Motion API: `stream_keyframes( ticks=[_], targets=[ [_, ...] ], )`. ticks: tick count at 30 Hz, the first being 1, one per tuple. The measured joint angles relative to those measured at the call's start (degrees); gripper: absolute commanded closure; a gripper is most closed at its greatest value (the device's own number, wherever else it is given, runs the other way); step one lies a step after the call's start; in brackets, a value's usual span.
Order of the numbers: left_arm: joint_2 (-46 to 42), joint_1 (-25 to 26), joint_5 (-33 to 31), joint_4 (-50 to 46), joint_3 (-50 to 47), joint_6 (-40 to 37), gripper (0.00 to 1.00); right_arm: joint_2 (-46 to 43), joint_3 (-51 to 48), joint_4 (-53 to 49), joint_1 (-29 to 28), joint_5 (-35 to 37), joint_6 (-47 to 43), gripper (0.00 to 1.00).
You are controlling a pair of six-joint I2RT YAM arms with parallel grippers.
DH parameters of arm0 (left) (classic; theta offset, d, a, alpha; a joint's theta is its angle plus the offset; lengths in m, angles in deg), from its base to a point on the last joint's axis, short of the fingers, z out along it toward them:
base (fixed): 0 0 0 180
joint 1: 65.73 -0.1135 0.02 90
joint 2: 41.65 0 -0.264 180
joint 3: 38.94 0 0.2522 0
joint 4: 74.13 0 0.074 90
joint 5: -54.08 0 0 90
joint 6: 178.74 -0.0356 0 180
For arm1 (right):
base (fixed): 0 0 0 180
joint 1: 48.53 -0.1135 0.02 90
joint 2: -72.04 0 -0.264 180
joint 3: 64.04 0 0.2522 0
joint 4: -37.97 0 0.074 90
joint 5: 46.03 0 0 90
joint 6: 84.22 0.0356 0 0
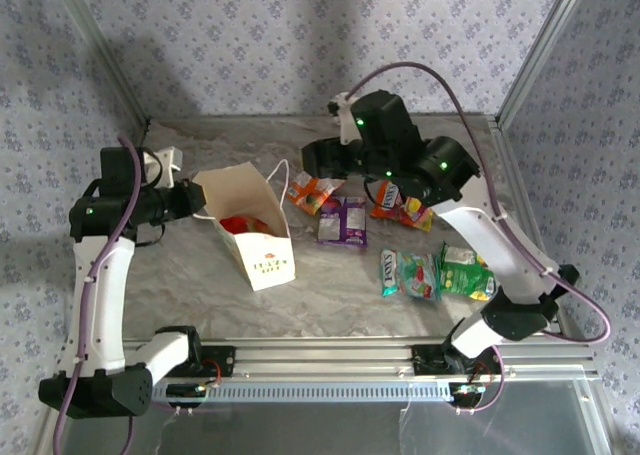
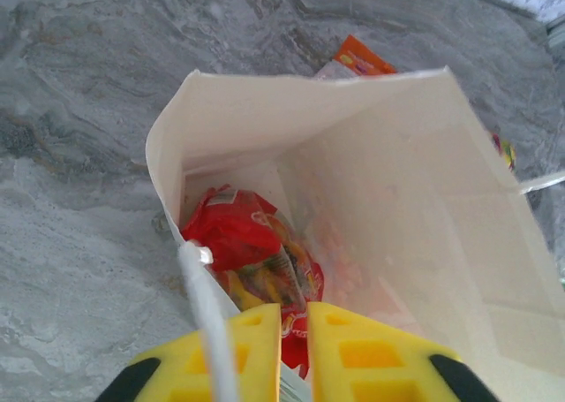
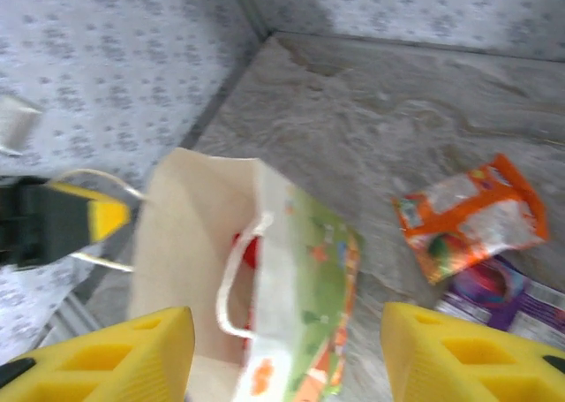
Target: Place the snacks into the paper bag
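Observation:
The white paper bag (image 1: 262, 258) stands open left of centre with a red snack (image 1: 238, 223) inside. In the left wrist view the red snack (image 2: 234, 234) lies at the bottom of the bag (image 2: 397, 172). My left gripper (image 1: 200, 197) sits at the bag's left rim, its jaws a narrow gap apart (image 2: 294, 331), the cord handle (image 2: 207, 305) lying across one finger. My right gripper (image 1: 318, 160) hovers just right of the bag, part open and empty (image 3: 287, 358). On the table lie orange (image 1: 313, 192), purple (image 1: 343, 220), orange-yellow (image 1: 400, 207), teal-green (image 1: 408, 273) and bright green (image 1: 465, 272) snacks.
A metal rail (image 1: 330, 355) runs along the near edge between the arm bases. Patterned walls and metal posts (image 1: 540, 45) close the back and sides. In the right wrist view, the orange packet (image 3: 472, 212) and purple packet (image 3: 508, 300) lie right of the bag (image 3: 300, 269).

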Motion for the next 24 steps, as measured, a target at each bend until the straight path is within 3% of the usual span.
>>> stream_keyframes(
  ticks=[5,10,18,24],
  targets=[
    [-0.22,0.02,-0.42,-2.1,2.08,1.99,0.64,-4.66,-10.36,3.5,5.55,-1.09,1.03,0.4],
    [-0.33,2.6,-4.2,-5.33,3.1,4.76,0.58,-8.52,-17.55,6.67,9.55,-3.54,1.07,0.39],
    [-1.68,16.81,-14.86,-8.46,3.1,12.48,0.49,-13.7,-24.24,10.64,15.76,-8.24,1.05,0.38],
    [2.6,27.12,-24.85,-10.49,3.39,18.03,0.46,-15.1,-27.71,13.18,18.51,-11.45,1.05,0.38]
  ],
)
